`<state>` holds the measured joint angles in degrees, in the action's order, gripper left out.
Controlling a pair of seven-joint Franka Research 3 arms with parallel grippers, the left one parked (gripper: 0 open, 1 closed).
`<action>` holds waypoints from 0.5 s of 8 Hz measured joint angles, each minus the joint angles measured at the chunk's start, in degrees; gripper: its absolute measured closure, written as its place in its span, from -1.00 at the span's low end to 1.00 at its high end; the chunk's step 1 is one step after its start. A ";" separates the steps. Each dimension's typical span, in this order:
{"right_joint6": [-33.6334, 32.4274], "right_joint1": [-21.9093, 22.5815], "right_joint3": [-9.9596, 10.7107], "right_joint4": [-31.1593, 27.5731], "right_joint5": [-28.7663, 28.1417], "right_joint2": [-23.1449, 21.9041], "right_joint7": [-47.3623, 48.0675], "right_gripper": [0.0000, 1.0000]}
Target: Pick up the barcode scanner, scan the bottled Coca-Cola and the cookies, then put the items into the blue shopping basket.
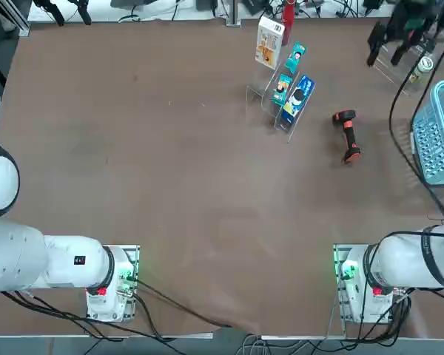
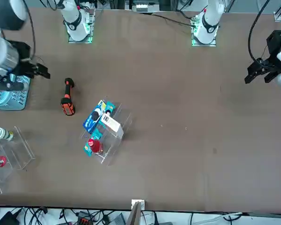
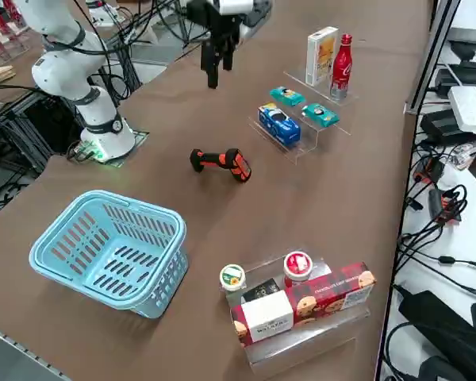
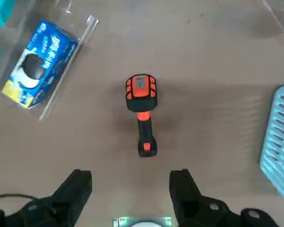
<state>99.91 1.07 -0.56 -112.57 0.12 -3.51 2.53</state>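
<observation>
The right gripper (image 4: 131,183) is above the table, fingers spread wide apart, with nothing held between them. The scanner (image 4: 143,113) lies on the table ahead of the gripper, laterally between the lines of its two fingers and not in contact with either. Its handle points back toward the gripper, its broader head away.

To the gripper's right is the basket (image 3: 111,250), light blue with slotted sides, standing upright on the table. Ahead and to the gripper's left is a clear stand (image 3: 300,147) carrying the blue pack (image 4: 40,64) and two teal packs (image 3: 287,96) (image 3: 320,115). Beyond these, farther from the gripper, a white box with an orange picture stands upright. The Coca-Cola (image 3: 342,67), a red bottle, stands upright just beside the box.

Ahead and to the gripper's right, a second clear stand (image 3: 309,337) bears a red-and-white box (image 3: 305,305), a container with a green-rimmed lid (image 3: 232,277) and a red container (image 3: 297,267). Whether the Coca-Cola touches the white box cannot be determined.
</observation>
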 joint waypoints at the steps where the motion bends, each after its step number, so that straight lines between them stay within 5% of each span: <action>1: 7.87 0.00 0.00 -9.60 0.07 -4.24 0.04 -1.00; 4: 25.54 -1.02 0.05 -30.15 0.17 -10.71 0.19 -1.00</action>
<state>125.45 0.05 -0.51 -142.72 0.28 -14.22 2.72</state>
